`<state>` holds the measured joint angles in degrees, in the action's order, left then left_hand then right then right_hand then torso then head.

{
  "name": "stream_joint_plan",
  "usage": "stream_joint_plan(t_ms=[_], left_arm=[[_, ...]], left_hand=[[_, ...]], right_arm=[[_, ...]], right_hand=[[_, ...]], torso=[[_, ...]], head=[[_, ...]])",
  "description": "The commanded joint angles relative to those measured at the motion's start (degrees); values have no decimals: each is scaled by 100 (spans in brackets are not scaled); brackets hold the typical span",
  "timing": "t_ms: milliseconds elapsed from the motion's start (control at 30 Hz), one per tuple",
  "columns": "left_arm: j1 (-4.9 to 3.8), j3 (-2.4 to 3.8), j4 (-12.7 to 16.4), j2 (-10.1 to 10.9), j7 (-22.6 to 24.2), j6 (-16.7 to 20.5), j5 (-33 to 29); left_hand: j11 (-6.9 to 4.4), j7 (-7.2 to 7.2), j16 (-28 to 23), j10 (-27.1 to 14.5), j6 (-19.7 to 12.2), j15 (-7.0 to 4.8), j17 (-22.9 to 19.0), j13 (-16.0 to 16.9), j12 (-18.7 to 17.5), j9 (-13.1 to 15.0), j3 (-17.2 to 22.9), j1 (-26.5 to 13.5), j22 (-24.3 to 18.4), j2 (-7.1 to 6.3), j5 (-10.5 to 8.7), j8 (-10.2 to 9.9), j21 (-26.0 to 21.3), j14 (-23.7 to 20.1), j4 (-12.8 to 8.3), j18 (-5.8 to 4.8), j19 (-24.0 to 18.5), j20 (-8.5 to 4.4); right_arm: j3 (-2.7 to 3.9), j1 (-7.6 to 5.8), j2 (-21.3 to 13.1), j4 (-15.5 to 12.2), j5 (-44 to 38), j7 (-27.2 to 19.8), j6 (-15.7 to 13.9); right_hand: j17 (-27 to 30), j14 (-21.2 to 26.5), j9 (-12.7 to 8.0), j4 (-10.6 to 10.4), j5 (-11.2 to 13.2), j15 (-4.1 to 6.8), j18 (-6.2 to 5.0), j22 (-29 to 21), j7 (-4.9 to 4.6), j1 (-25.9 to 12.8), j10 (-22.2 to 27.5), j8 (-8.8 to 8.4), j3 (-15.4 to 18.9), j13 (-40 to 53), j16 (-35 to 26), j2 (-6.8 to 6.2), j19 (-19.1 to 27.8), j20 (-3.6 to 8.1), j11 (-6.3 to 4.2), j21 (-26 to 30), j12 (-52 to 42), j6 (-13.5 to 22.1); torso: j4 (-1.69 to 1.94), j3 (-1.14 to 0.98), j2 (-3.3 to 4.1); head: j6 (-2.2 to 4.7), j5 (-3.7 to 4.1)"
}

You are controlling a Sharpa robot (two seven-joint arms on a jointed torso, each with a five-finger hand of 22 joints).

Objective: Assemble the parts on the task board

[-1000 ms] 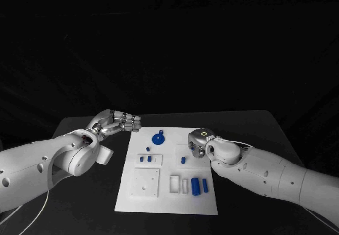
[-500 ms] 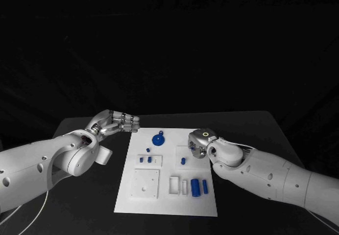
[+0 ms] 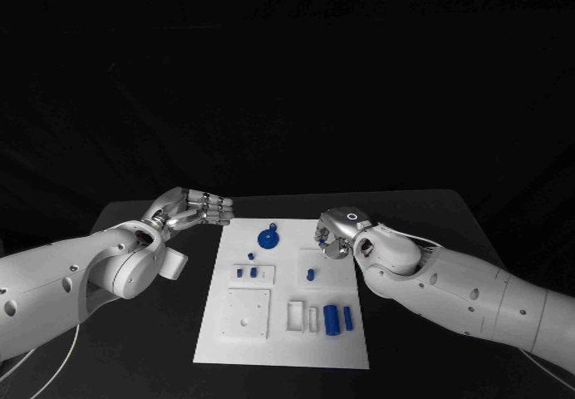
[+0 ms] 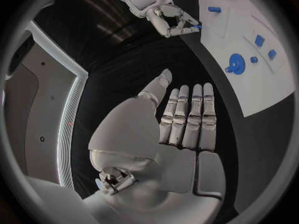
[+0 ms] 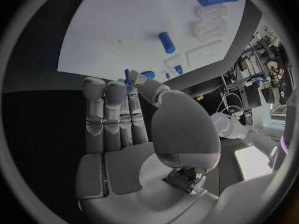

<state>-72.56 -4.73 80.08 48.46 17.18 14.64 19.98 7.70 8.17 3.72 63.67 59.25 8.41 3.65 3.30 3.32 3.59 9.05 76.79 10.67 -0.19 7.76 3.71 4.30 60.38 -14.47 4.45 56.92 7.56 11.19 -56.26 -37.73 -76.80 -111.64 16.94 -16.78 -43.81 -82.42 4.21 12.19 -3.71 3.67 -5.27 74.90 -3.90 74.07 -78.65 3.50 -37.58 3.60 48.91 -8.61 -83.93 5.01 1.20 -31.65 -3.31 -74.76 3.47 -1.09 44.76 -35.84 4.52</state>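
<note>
Parts on the task board (image 3: 282,345) carry no writing you could read. Your right robot hand (image 3: 336,233) sits over the board's far right edge, pinching a small blue part (image 5: 127,75) between thumb and fingertips. Just beside it, toward the board's middle, lies a short blue peg (image 3: 311,271), with the round blue gear (image 3: 271,237) nearby. Your left robot hand (image 3: 192,208) hovers above the desk (image 3: 156,349) off the board's far left corner, fingers straight and side by side, holding nothing.
</note>
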Motion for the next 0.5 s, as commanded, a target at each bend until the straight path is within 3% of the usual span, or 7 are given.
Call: stream_joint_plan(t_ms=[33, 167, 367, 500], left_arm=[[-9, 6, -22, -30, 52, -62, -68], [-9, 6, -79, -70, 92, -3, -101], [-9, 5, -204, -163, 150, 90, -169], [-9, 5, -315, -257, 186, 156, -213]], left_hand=[[19, 22, -27, -9, -1, 23, -5, 6, 7, 2, 21, -7, -5, 52, 23, -2, 19, -2, 3, 41, 41, 5], [19, 22, -27, -9, -1, 23, -5, 6, 7, 2, 21, -7, -5, 52, 23, -2, 19, -2, 3, 41, 41, 5], [18, 22, -27, -10, -1, 22, -4, 6, 8, 3, 22, 12, -25, 49, 28, -1, 22, -4, 14, 48, 45, 7], [16, 20, -27, -2, 7, 18, -5, 6, 7, 2, 29, 20, -40, 48, 40, -1, 21, -8, 20, 45, 43, 6]], right_arm=[[20, 2, -3, -190, 255, -143, -120], [34, 13, 44, -402, 361, -220, -192], [37, 110, 223, -616, 373, -281, -229], [-26, 181, 432, -649, 270, -291, -230]], right_hand=[[-8, -9, -4, -6, 10, 43, -9, 396, -9, -8, -75, 16, -11, 11, -35, 32, -185, 41, -33, -26, -19, -23], [-11, -10, -4, -7, -6, 42, -17, 394, -9, -6, -71, 16, -7, 10, -38, 33, -182, 40, -32, -26, -18, -21], [-13, -11, -5, -9, -22, 41, -25, 391, -11, -5, -67, 16, 3, 10, -40, 39, -177, 37, -30, -23, -19, -14], [-15, -11, -4, -6, -26, 40, -28, 392, -11, -2, -65, 16, 7, 10, -41, 41, -176, 37, -29, -26, -18, -14]], torso=[[-1, 3, -4], [5, 3, -12], [1, 27, -37], [-4, 48, -65]], head=[[13, -37], [23, -139], [1, -347], [-32, -531]])
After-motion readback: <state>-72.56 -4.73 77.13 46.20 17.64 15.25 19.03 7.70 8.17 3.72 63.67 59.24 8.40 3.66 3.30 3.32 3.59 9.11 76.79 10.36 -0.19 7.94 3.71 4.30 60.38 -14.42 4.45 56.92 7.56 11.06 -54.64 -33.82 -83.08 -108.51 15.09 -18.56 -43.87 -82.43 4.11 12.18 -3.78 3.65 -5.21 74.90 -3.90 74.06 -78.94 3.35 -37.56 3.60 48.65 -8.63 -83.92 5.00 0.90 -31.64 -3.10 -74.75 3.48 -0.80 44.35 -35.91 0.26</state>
